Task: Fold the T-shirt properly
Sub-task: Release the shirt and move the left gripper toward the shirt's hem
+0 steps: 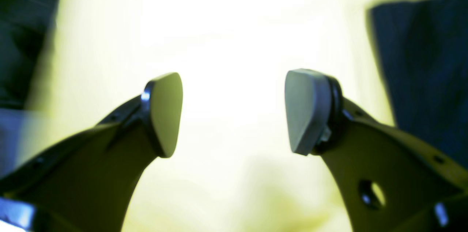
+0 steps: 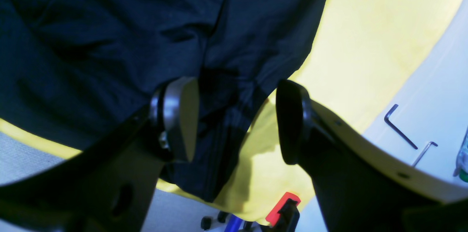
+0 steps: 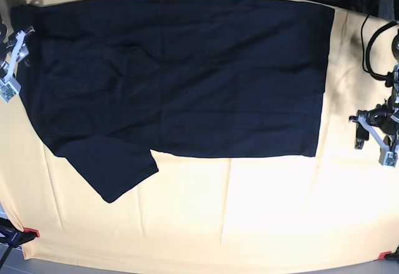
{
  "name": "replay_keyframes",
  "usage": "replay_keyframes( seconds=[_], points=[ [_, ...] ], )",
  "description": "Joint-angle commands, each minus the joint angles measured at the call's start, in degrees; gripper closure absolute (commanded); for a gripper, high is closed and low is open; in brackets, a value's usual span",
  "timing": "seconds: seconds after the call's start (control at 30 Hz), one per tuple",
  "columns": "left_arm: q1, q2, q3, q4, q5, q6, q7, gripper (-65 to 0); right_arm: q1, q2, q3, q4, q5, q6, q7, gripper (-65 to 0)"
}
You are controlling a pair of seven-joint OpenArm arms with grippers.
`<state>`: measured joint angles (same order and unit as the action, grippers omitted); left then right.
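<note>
Only the right wrist view shows two hex keys [image 2: 399,127] beside the yellow cloth [image 2: 365,42]. The right gripper [image 2: 234,118] hangs spread over the T-shirt [image 2: 109,34] edge. The left gripper [image 1: 234,113] hangs spread, holding nothing.

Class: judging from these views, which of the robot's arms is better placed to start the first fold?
Probably the right gripper: its open jaws straddle the T-shirt edge. The left gripper hovers open over bare yellow cloth.
</note>
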<state>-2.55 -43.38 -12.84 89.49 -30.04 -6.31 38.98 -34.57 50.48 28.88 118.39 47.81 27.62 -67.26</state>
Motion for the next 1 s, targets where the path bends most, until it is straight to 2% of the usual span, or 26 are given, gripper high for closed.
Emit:
replay_keyframes(
  seconds=[0.0, 0.07, 0.17, 0.27, 0.4, 0.57, 0.7, 0.83, 0.97],
  points=[
    [-1.97, 0.17, -3.32, -2.67, -4.70, -2.14, -1.18, -43.4, 0.13, 1.29, 0.74, 0.48, -0.24, -0.02, 0.70, -35.6],
    [-4.17, 3.10, -7.30, -10.43, -12.94, -8.83, -0.85, -43.5, 0.13, 1.29, 0.74, 0.48, -0.24, -0.02, 0.70, -35.6],
    [-7.78, 4.85, -7.74, -21.35, -21.75, -16.87, 1.46, -43.5, 0.15, 1.29, 0.74, 0.48, -0.22, 0.00, 0.83, -35.6],
    [-11.58, 6.29, -6.67, -29.16, -25.99, -20.63, 2.99, -43.5, 0.15, 1.29, 0.74, 0.48, -0.24, 0.00, 1.79, -35.6],
    [-16.00, 7.67, -4.11, -34.58, -26.38, -21.29, 3.30, -43.5, 0.15, 1.29, 0.74, 0.48, -0.24, -0.02, 1.75, -35.6],
    [-19.96, 8.90, 2.34, -35.04, -25.73, -22.84, 3.54, -43.5, 0.13, 1.27, 0.74, 0.48, -0.26, -0.04, 1.73, -35.6],
    [-22.64, 10.91, 7.54, -35.04, -21.03, -19.82, 3.21, -43.5, 0.15, 1.27, 0.74, 0.48, -0.24, -0.04, 1.75, -35.6],
    [-23.37, 13.29, 8.87, -35.19, -17.55, -16.74, 1.99, -43.5, 0.13, 1.27, 0.74, 0.48, -0.24, -0.04, 1.73, -35.6],
    [-22.95, 15.98, 8.94, -35.26, -16.02, -16.57, 4.42, -43.5, 0.15, 1.27, 0.74, 0.48, -0.24, -0.04, 1.75, -35.6]
  ],
)
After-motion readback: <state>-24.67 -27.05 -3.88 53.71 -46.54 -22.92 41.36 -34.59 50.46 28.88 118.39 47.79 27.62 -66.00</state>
